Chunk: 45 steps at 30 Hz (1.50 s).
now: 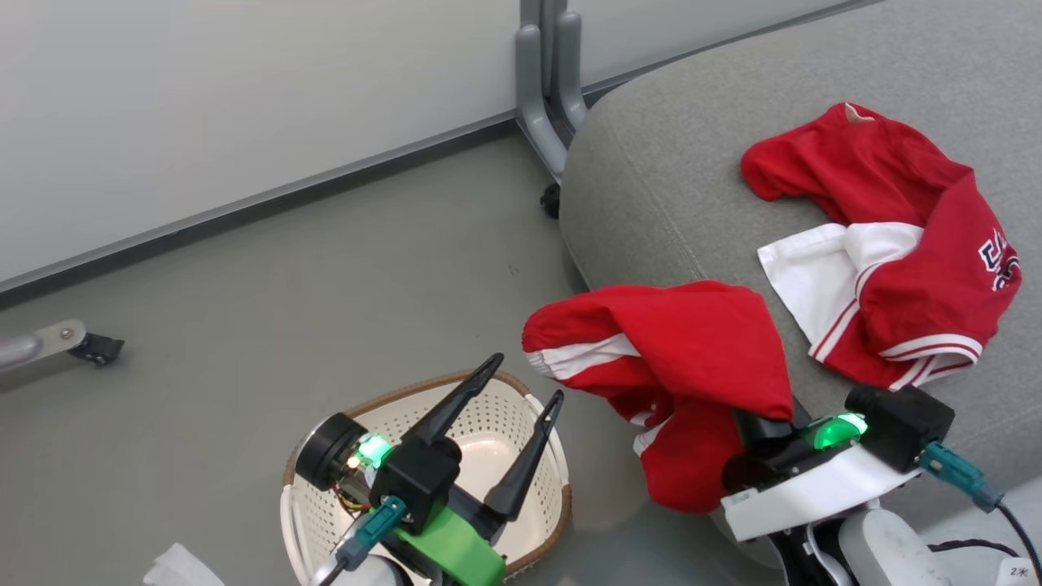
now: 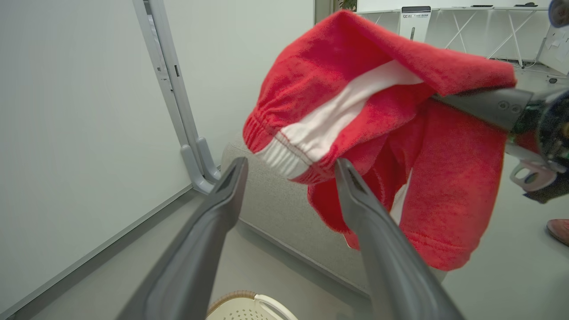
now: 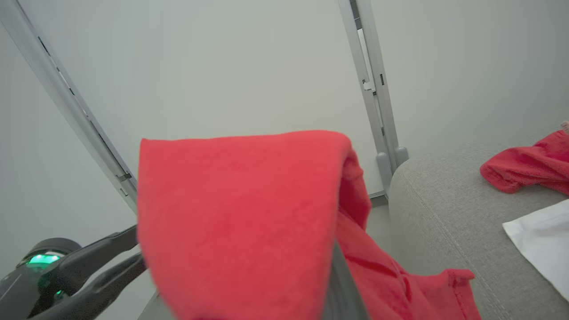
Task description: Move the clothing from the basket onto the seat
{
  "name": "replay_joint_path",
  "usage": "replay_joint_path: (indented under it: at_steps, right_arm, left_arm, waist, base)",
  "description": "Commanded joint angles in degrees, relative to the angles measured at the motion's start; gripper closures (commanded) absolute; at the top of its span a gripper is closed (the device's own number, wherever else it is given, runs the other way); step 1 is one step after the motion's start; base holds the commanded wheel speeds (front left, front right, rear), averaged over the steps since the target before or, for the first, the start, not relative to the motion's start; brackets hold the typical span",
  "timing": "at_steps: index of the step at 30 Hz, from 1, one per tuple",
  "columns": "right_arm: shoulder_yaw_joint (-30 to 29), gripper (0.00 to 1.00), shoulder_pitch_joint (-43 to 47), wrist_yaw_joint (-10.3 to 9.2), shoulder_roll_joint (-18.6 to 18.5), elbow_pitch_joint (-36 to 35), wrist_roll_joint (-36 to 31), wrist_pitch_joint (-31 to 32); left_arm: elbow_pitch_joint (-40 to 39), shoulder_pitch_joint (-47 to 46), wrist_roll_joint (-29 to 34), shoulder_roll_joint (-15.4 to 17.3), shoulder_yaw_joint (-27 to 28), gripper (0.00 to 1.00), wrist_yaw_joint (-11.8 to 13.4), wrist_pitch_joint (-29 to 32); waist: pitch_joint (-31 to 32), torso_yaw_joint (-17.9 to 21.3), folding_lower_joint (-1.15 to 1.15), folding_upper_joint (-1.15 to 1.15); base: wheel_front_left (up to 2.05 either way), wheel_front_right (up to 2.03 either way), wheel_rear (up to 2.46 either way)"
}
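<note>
The head view has the left gripper (image 1: 529,375) spread above the cream perforated plastic basket (image 1: 488,427) and a red lettered garment (image 1: 895,187) on the light-grey fabric seat (image 1: 667,179), while the left wrist view shows a red white-striped garment (image 2: 355,89) draping the right gripper (image 2: 489,104), so I cannot tell its grip.

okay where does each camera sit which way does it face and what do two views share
Head view: on the head, looking down at basket and seat; open left gripper, cloth-draped right gripper show.
Left wrist view: on the left wrist, facing the hanging clothing and seat; its own fingers show.
Right wrist view: on the right wrist, facing the wall and seat; clothing drapes its fingers.
Shared: both wrist views show that clothing and each other's gripper.
</note>
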State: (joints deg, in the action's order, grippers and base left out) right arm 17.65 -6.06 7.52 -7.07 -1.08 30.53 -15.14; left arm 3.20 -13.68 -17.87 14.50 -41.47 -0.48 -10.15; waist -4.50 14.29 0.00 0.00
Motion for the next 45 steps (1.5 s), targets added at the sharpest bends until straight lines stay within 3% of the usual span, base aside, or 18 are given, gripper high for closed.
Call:
replay_joint_path:
  at_steps: [1,10,16,27,37,45]
  right_arm:
    - [-0.90,1.00,-0.72,-0.06,-0.11,-0.62,0.11,0.00]
    - [-5.58,1.00,-0.64,-0.05,0.38,-3.24,-0.97,0.00]
    - [-7.73,1.00,-0.33,-0.05,1.63,-4.04,-1.49,0.00]
    - [-16.40,1.00,3.28,-0.05,4.01,-8.18,-2.33,0.00]
    - [-19.79,1.00,-2.19,-0.05,4.13,-9.71,-0.68,0.00]
    - [-27.51,1.00,-17.49,-0.04,-3.31,-5.59,3.19,0.00]
  left_arm:
    - [-0.34,0.78,-0.23,0.99,0.59,0.00,0.57,-0.28]
    - [-2.26,1.22,0.45,4.68,2.53,0.00,2.39,0.56]
    - [-3.56,-0.59,0.82,6.30,2.92,0.00,2.18,1.98]
    - [-1.73,-7.72,1.55,5.88,-1.17,0.00,-3.56,5.93]
    - [-3.26,-9.90,1.42,7.68,-2.23,0.00,-4.57,7.10]
    - [-8.74,-10.92,3.75,10.16,-2.25,0.00,-3.02,9.87]
  waist:
    - [-2.43,3.02,0.00,0.00]
    - [-6.90,10.55,0.00,0.00]
    - [-10.08,16.29,0.00,0.00]
    - [-15.55,17.78,0.00,0.00]
    - [-20.89,17.34,0.00,0.00]
    - [-28.05,15.98,0.00,0.00]
  base:
    - [0.00,0.00,0.00]
    - [0.00,0.00,0.00]
    - [0.00,0.00,0.00]
    - [0.02,0.02,0.02]
    - [0.06,0.06,0.06]
    - [0.00,0.00,0.00]
